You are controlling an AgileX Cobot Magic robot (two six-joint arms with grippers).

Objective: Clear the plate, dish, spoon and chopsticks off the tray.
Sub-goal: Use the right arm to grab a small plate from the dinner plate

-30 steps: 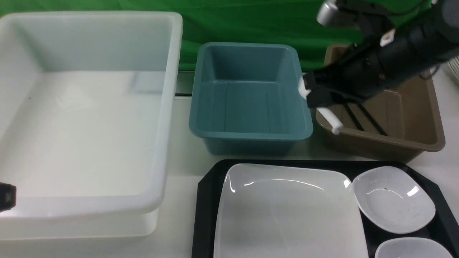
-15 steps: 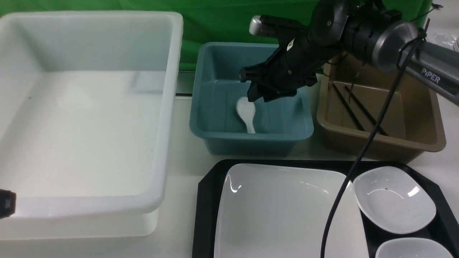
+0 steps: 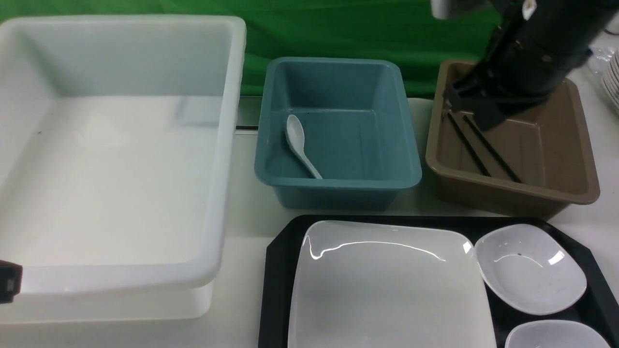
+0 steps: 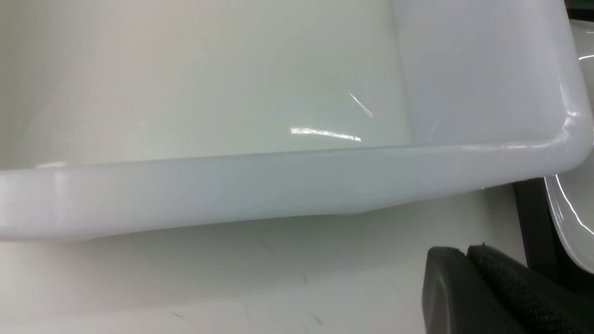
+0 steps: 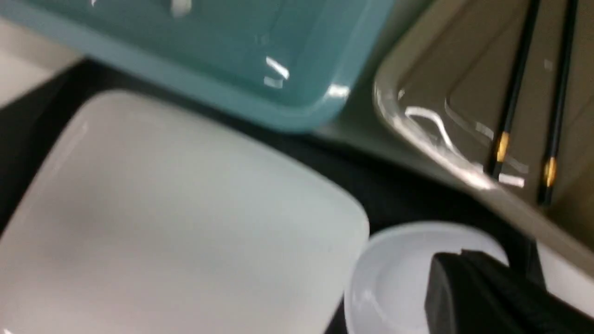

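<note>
The white spoon point(image 3: 300, 145) lies inside the blue bin point(image 3: 338, 181), at its left side. The black chopsticks point(image 3: 483, 150) point(image 5: 510, 106) lie in the brown bin point(image 3: 512, 191). On the black tray point(image 3: 278, 251) rest the large white plate point(image 3: 387, 285) point(image 5: 162, 222) and a small white dish point(image 3: 529, 268) point(image 5: 394, 278). My right gripper point(image 3: 471, 108) point(image 5: 459, 255) hangs above the brown bin, shut and empty. My left gripper point(image 4: 466, 253) sits shut and empty in front of the white bin, only its edge point(image 3: 9, 282) showing in the front view.
A large white bin point(image 3: 121, 278) point(image 4: 278, 185) fills the left side. A second small white dish point(image 3: 556, 336) sits at the tray's near right corner. A green backdrop stands behind the bins. Stacked white plates point(image 3: 611, 82) show at the far right edge.
My right gripper carried the spoon left over the blue bin and let it go. It then swung back right above the brown bin and shut. The left arm stayed still.
</note>
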